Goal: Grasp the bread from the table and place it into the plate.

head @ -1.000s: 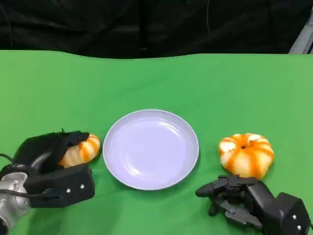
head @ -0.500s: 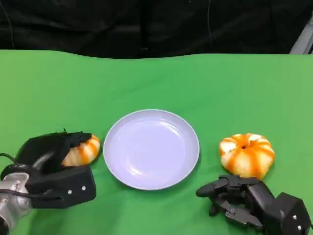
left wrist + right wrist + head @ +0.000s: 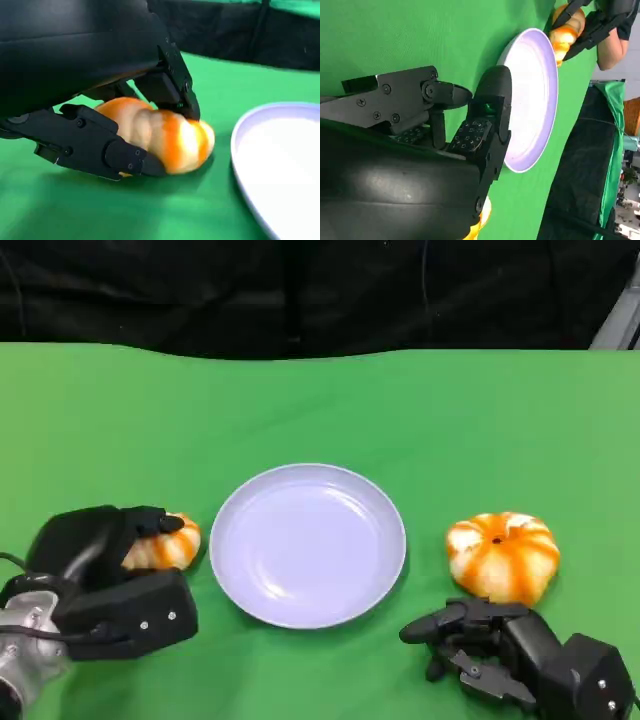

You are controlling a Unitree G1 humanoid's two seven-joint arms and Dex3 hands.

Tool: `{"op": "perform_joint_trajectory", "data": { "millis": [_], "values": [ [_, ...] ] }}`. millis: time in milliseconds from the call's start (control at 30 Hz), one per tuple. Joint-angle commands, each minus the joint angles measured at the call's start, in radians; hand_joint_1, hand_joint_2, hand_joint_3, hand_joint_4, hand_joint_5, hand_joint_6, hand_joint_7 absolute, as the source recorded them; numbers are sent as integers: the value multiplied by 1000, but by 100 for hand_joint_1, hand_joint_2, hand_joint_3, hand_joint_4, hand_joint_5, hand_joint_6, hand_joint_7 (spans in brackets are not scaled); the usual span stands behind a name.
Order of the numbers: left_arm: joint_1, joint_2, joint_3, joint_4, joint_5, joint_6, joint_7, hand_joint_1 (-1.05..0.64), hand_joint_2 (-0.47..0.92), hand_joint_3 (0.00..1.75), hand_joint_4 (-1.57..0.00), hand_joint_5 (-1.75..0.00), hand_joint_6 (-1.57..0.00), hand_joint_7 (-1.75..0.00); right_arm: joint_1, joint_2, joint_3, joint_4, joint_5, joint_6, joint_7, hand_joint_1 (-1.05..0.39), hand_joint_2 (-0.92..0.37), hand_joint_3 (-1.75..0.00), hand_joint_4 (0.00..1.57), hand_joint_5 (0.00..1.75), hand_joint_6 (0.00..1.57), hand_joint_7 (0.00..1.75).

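A small orange-and-white striped bread (image 3: 163,548) lies on the green table just left of the lilac plate (image 3: 308,545). My left hand (image 3: 95,575) grips this bread, fingers over its top. In the left wrist view the black fingers (image 3: 100,147) clasp the bread (image 3: 165,137) from above and below, with the plate (image 3: 280,165) beside it. A second, larger striped bread (image 3: 503,555) sits right of the plate. My right hand (image 3: 500,655) rests just in front of that bread, fingers closed and holding nothing.
The green cloth (image 3: 320,410) runs back to a black curtain (image 3: 300,290). In the right wrist view my right hand (image 3: 435,145) lies before the plate (image 3: 530,90), and beyond the plate shows the left hand with its bread (image 3: 566,27).
My left hand's fingers have closed down over the small bread, covering more of its top. The right hand, plate and larger bread have not moved.
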Motion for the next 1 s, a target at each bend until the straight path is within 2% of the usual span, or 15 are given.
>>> {"op": "perform_joint_trajectory", "data": {
  "millis": [33,233,467,700,1000],
  "values": [
    [26,-7,16,21,-13,14,50,-11,92,14,-60,-172,-91,-81,13,-13,-2,7,-6,19,1,-3,-92,-41,79,126,101,53],
    [31,-22,46,32,-32,-2,142,-5,91,5,-59,-175,-74,-113,13,-11,-2,6,-4,25,2,-2,-92,-42,79,127,101,53],
    [43,-36,101,28,-81,-53,214,0,92,8,-57,-172,-71,-121,12,-10,-5,10,4,25,12,-2,-92,-42,79,127,101,53],
    [51,-22,105,7,-62,-130,337,-1,92,16,-65,-157,-77,-107,2,-9,-8,24,8,31,14,-2,-92,-43,78,127,101,54],
    [85,-4,108,-85,-53,-238,388,-4,88,20,-70,-148,-83,-97,1,-10,-6,31,3,20,10,-2,-92,-43,79,127,101,54]
  ]
}}
